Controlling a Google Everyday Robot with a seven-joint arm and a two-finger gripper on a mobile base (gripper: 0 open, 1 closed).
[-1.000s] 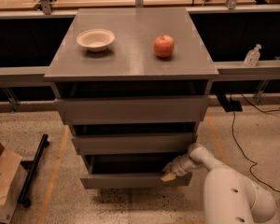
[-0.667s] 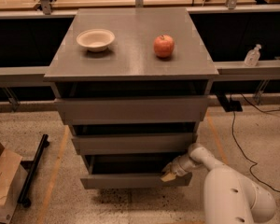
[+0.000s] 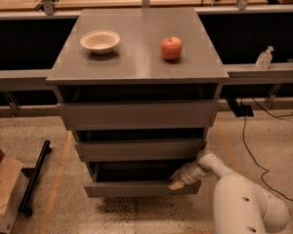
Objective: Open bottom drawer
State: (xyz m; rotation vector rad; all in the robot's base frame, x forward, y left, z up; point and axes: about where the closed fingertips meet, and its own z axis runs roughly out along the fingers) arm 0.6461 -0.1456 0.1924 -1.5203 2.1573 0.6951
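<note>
The bottom drawer (image 3: 132, 188) is the lowest of three stacked grey drawers under the grey cabinet top (image 3: 136, 67). Its plain flat front stands out from the cabinet, with a dark gap above it. My gripper (image 3: 177, 181) is at the right end of the drawer's top edge, at the front panel. The white arm (image 3: 244, 204) reaches in from the lower right.
A white bowl (image 3: 100, 41) and a red apple (image 3: 171, 48) sit on the cabinet top. A cardboard box (image 3: 2, 189) and a black bar (image 3: 34, 177) lie on the floor at left. A cable (image 3: 246, 145) runs on the floor at right. A bottle (image 3: 264, 58) stands on the right ledge.
</note>
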